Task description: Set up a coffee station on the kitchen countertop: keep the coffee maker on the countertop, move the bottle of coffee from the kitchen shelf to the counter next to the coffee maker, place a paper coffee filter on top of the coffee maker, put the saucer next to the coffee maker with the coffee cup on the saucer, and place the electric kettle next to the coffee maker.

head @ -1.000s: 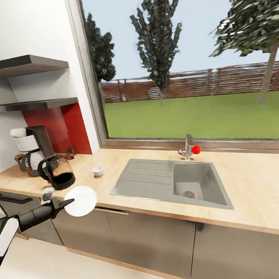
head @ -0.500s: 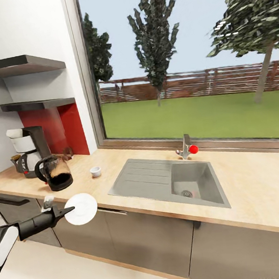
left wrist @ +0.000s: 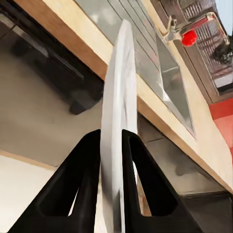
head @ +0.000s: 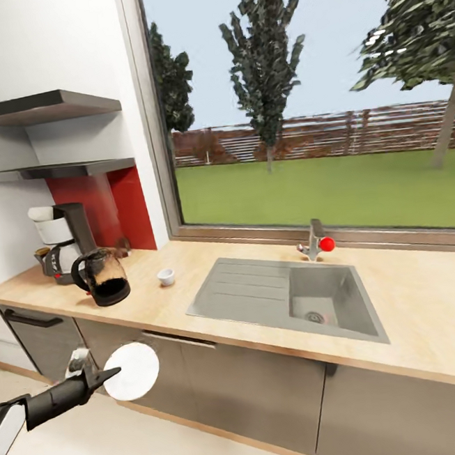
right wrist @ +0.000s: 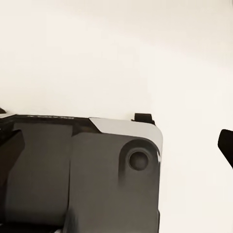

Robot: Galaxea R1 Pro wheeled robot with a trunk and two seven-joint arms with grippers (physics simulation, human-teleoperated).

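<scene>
Left gripper [head: 103, 376] pinching saucer [head: 132, 371] edge-on by rim, hanging below worktop [head: 419, 319] front edge. Thin, stiff, slick, breakable (rim grip looking right). Coffee maker [head: 64, 241] at worktop's left end; coffee cup [head: 166, 277] sitting nearby. Right jaws: cannot tell.

Countertop [head: 419, 319] carries coffee maker [head: 64, 241], kettle [head: 105, 277], cup [head: 166, 277].

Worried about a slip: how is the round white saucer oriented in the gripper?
On edge: the round white saucer stands edge-on, pinched between the left gripper fingers.
</scene>
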